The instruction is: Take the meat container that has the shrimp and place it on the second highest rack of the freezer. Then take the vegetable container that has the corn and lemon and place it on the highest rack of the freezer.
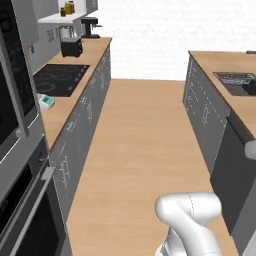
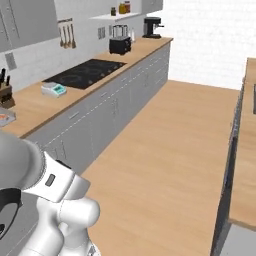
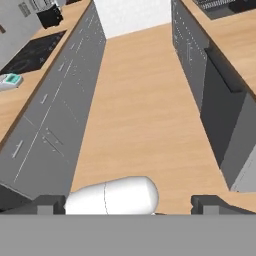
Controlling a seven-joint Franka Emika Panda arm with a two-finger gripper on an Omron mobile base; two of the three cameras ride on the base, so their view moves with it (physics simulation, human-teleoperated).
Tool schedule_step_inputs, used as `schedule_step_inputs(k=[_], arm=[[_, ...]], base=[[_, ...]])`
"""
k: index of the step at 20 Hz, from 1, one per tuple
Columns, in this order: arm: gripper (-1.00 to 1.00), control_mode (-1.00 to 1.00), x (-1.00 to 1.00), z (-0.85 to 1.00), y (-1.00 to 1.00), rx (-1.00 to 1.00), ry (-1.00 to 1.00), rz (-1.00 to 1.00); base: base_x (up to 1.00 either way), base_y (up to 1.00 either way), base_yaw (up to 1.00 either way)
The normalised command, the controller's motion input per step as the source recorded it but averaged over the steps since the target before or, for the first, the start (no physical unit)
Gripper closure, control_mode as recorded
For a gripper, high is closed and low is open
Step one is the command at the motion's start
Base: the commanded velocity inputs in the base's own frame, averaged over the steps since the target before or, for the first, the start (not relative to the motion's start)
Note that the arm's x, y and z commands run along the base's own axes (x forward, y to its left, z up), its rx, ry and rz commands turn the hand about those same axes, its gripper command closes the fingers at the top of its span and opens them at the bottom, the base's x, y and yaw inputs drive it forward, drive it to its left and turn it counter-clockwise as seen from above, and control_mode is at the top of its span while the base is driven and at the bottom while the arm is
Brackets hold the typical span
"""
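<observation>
Fingers (image 3: 127, 202) spread wide, grasping nothing. An orange-pink item, possibly the shrimp container (image 2: 5, 119), sits at the tabletop's (image 2: 35, 107) near-left edge; you should approach squarely, keeping fingers released.

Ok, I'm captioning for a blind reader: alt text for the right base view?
A wooden kitchen aisle runs ahead, the robot arm at lower left. The left counter holds a black cooktop, toaster and coffee machine.
</observation>
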Motion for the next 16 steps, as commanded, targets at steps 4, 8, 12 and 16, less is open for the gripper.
schedule_step_inputs(k=[4,8,12,16], arm=[[-1.00,1.00,0.00,0.00,0.00,0.00,0.00,0.00],[-1.00,1.00,0.00,0.00,0.00,0.00,0.00,0.00],[-1.00,1.00,0.00,0.00,0.00,0.00,0.00,0.00],[-1.00,1.00,0.00,0.00,0.00,0.00,0.00,0.00]], base=[[1.00,0.24,0.00],[0.87,0.42,0.00],[0.98,0.43,0.00],[0.98,0.13,0.00]])
